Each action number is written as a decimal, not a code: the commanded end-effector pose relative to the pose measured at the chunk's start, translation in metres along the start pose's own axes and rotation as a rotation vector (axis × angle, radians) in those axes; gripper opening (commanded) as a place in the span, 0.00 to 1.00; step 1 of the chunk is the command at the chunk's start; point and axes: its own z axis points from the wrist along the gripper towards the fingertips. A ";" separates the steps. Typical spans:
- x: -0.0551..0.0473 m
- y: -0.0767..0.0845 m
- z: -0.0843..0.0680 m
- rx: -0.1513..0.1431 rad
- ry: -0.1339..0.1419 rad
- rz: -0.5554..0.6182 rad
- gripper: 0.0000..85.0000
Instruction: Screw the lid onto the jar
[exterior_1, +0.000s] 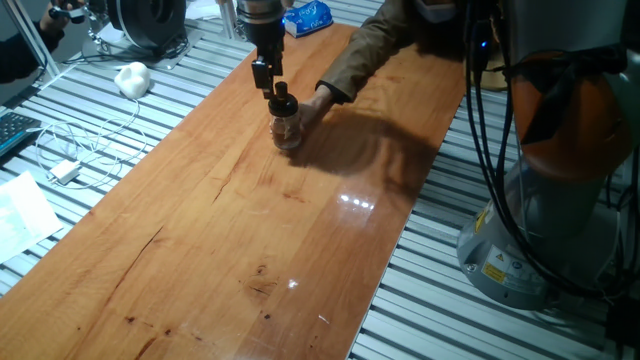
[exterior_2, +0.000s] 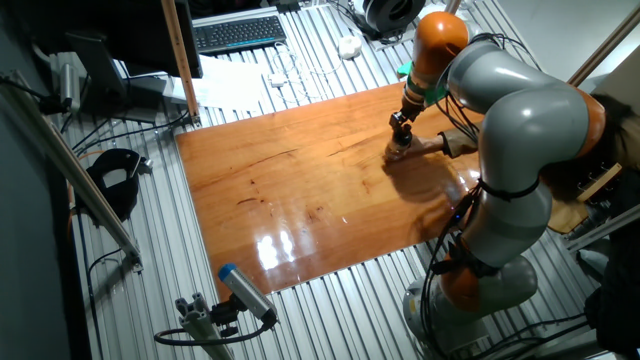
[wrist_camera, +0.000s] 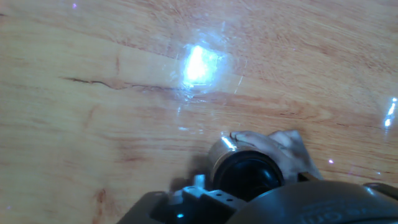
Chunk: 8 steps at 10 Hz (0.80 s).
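The small clear jar (exterior_1: 288, 132) stands on the wooden table (exterior_1: 230, 230) with the black lid (exterior_1: 281, 101) sitting on its mouth. A person's hand (exterior_1: 322, 100) holds the jar from the right. My gripper (exterior_1: 266, 88) hangs just above and a little left of the lid, its fingers part open with nothing between them. In the other fixed view the gripper (exterior_2: 399, 127) is right over the jar (exterior_2: 398, 151). In the hand view the lid (wrist_camera: 250, 176) and jar rim (wrist_camera: 219, 152) sit at the bottom edge, with the person's fingers (wrist_camera: 280, 146) beside them.
A sleeved arm (exterior_1: 385, 45) reaches in from the far right. A white object (exterior_1: 132, 78), cables and a charger (exterior_1: 66, 172) lie on the slatted bench at the left. A blue packet (exterior_1: 306, 17) lies at the table's far end.
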 end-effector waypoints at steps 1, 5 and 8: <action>0.000 0.000 0.003 -0.003 0.002 0.000 1.00; 0.002 0.001 0.014 -0.014 0.000 -0.017 0.80; 0.005 -0.002 0.015 -0.013 -0.003 -0.017 1.00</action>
